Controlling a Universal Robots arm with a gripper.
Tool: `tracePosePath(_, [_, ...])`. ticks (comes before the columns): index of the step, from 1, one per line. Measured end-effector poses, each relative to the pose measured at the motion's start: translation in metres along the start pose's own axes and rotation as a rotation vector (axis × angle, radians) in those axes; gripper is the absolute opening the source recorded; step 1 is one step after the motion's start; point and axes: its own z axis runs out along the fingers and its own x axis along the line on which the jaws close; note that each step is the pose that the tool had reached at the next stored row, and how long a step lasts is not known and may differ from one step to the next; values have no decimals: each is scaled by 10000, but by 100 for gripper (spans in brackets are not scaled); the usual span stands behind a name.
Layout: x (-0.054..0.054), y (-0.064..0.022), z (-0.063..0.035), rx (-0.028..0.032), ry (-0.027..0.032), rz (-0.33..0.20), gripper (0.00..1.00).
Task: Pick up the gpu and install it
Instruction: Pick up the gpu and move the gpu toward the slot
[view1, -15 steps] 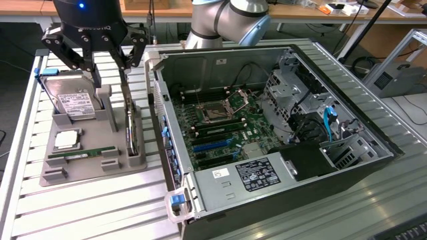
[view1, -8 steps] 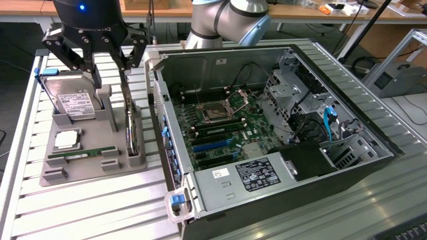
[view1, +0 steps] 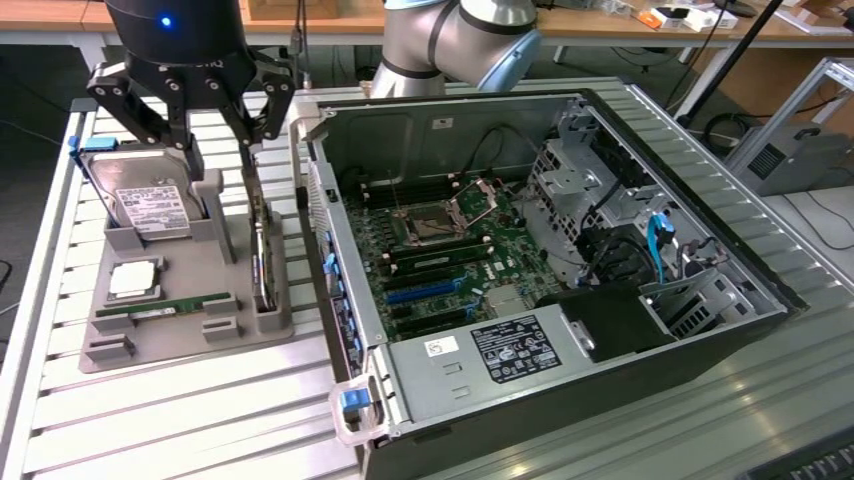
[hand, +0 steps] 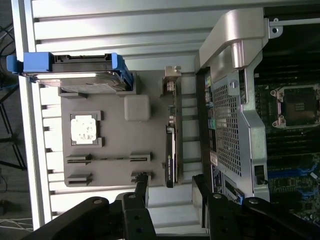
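The gpu (view1: 263, 250) stands on its edge in a slot of the grey holder (view1: 174, 345), on the side nearest the computer case. In the wrist view the gpu (hand: 171, 150) is a thin dark strip with its silver bracket at the end away from the fingers. My gripper (view1: 223, 152) hangs open above the far end of the holder, over the card's upper end. Seen from the wrist, the gripper (hand: 170, 182) has one finger on each side of the card's line, apart from it, with nothing between them.
The holder (hand: 115, 172) also carries a hard drive (view1: 147, 200) with blue rails, a CPU (view1: 134, 280) and a RAM stick (view1: 167, 307). The open computer case (view1: 534, 250), with blue slots (view1: 427, 290) on its motherboard, lies on the exterior view's right. All rest on a ribbed metal table (view1: 200, 420).
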Motion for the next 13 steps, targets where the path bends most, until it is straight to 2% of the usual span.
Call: tracePosePath(13, [1,-2,38,0,-1,0,48])
